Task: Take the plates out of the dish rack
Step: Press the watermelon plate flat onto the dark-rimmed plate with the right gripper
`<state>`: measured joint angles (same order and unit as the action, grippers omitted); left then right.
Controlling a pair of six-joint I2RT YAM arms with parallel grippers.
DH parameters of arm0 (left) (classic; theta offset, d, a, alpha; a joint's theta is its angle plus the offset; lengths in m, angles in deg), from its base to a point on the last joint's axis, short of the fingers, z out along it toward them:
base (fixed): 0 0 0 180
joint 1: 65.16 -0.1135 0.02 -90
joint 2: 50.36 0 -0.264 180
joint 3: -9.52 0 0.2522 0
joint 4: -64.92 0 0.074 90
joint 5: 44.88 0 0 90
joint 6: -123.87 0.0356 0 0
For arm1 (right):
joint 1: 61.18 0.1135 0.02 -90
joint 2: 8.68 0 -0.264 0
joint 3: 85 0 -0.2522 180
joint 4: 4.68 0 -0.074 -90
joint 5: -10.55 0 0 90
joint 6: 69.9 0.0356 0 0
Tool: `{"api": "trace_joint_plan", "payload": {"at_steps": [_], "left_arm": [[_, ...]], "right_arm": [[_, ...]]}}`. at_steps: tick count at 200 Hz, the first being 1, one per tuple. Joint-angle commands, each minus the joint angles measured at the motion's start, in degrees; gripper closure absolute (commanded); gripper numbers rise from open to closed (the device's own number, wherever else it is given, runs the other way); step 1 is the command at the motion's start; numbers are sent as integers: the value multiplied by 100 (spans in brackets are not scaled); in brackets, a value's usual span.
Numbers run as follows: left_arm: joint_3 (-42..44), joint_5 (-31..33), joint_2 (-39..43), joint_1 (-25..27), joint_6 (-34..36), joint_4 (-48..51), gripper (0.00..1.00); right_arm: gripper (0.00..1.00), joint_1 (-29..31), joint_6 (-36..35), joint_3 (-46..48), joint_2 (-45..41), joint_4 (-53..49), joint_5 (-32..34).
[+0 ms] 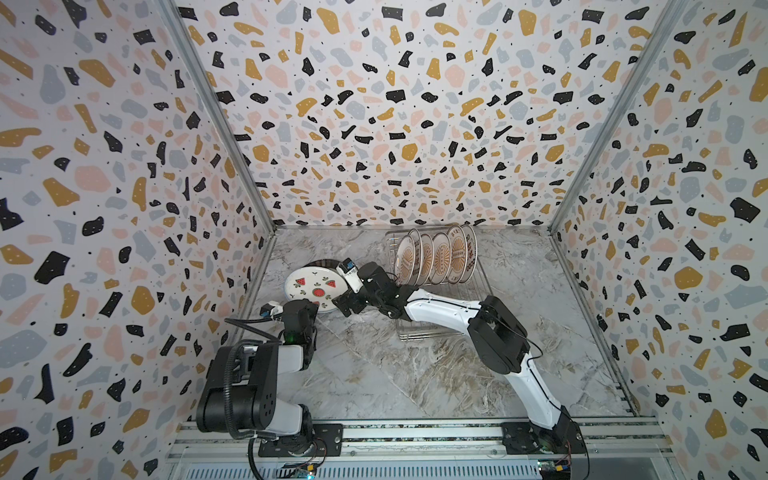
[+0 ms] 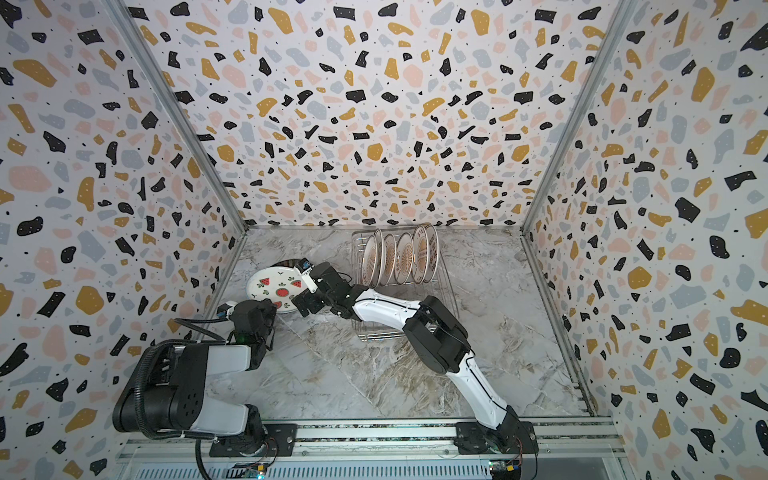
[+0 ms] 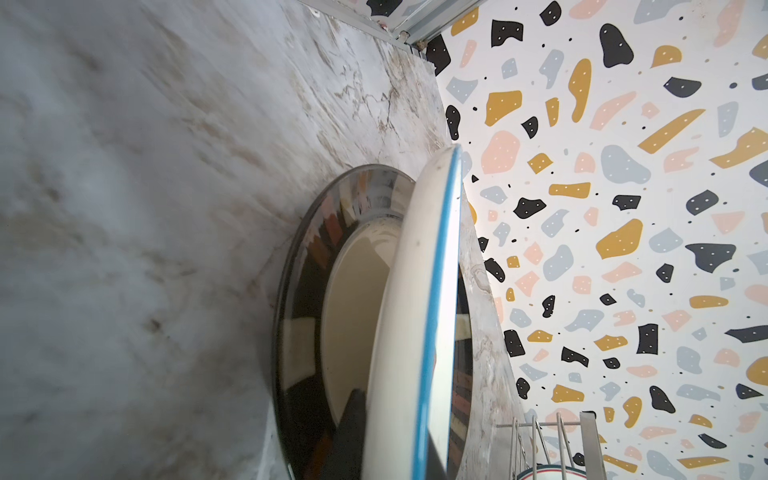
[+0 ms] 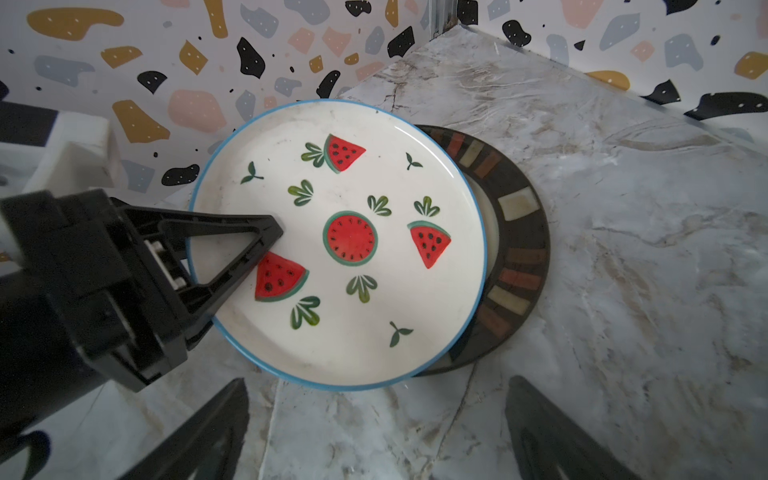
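Right wrist: left jaws apparently clamp watermelon plate [image 4: 349, 249] rim.

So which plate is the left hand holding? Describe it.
Left of the dish rack, near the left wall, the left hand holds a white plate over a dark plate. Only the white one has a blue rim and red watermelon slices.

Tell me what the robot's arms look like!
Both arms are white tubes with chunky black joints. The left arm has a fat ribbed black cable; the right arm has a thin black wire. The left tool and right tool have black triangle fingers.
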<state>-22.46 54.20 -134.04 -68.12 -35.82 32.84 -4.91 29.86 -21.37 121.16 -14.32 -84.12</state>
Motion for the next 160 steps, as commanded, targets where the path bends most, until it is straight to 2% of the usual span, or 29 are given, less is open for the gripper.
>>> {"api": "trace_joint_plan", "payload": {"at_steps": [1,50,79,97,132,160], "left_arm": [[-338,-65,-40,-25,236,-636,90],[-309,-78,-370,-29,192,-679,73],[-349,-24,-443,-29,250,-568,68],[-332,12,-424,-28,311,-558,57],[-375,217,-351,-29,480,-399,49],[-552,290,-338,-24,703,-75,37]], "right_arm": [[3,16,-30,-241,-97,-44,140],[3,16,21,-143,-166,-100,315],[4,17,48,-107,-217,-211,536],[4,17,86,65,-322,-114,533],[4,16,172,327,-528,51,554],[4,16,183,517,-710,124,574]]}}
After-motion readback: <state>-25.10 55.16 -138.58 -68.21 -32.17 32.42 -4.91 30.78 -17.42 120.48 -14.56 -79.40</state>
